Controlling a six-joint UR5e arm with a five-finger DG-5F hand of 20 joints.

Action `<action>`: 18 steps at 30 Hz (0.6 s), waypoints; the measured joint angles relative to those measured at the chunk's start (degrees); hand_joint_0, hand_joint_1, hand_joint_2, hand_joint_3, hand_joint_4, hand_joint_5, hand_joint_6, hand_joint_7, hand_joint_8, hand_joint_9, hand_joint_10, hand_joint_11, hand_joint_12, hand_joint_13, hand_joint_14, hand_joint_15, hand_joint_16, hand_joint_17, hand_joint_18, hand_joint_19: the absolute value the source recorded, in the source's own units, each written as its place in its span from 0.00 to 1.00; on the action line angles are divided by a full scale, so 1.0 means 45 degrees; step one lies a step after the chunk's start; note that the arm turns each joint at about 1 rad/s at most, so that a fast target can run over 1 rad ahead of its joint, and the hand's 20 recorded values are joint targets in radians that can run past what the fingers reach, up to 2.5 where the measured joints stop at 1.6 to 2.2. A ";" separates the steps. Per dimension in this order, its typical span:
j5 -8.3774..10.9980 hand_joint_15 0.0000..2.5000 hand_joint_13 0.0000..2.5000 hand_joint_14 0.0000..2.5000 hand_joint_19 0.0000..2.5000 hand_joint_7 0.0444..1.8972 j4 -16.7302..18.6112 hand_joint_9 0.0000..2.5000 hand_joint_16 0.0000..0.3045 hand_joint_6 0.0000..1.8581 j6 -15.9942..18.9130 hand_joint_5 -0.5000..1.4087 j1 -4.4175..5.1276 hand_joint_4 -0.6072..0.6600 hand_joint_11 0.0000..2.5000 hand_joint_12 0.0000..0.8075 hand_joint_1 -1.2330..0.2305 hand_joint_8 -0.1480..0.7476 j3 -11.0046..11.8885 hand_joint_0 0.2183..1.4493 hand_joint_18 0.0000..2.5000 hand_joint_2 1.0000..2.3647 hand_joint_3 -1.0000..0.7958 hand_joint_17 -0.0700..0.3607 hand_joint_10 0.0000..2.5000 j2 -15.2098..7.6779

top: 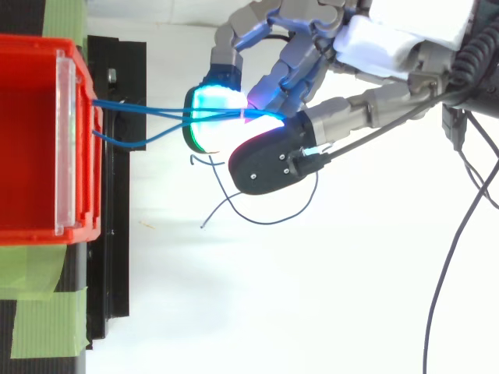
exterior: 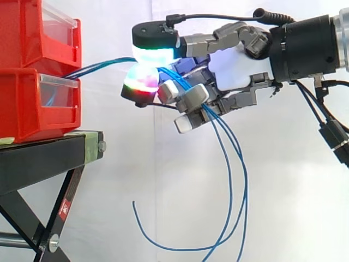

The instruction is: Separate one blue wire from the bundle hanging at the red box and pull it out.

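Several thin blue wires [exterior: 101, 66] run out of the lower red box [exterior: 38, 103] toward the right, drawn nearly level. My hand [exterior: 234, 68] is to the right of the boxes, and its glowing fingertips [exterior: 152, 52] are shut on the wires [top: 148, 115] a short way from the box front. Behind the pinch the wires pass through the fingers and hang down in long loops [exterior: 232, 180]. From above, the wires leave the red box [top: 31, 140] at its clear front lip and meet at the pads [top: 214, 109].
Two red bins are stacked on a black stand [exterior: 49, 155] at the left, with a second bin [exterior: 38, 33] on top. Green tape [top: 47, 312] holds the stand. A white curtain is behind.
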 measured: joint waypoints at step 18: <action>0.0047 0.54 0.58 0.01 0.29 0.49 -0.0039 0.51 0.18 0.50 -0.0133 0.18 -0.0015 0.59 0.46 0.50 0.38 0.62 0.0002 0.32 0.40 0.01 0.40 0.45 0.01 0.0028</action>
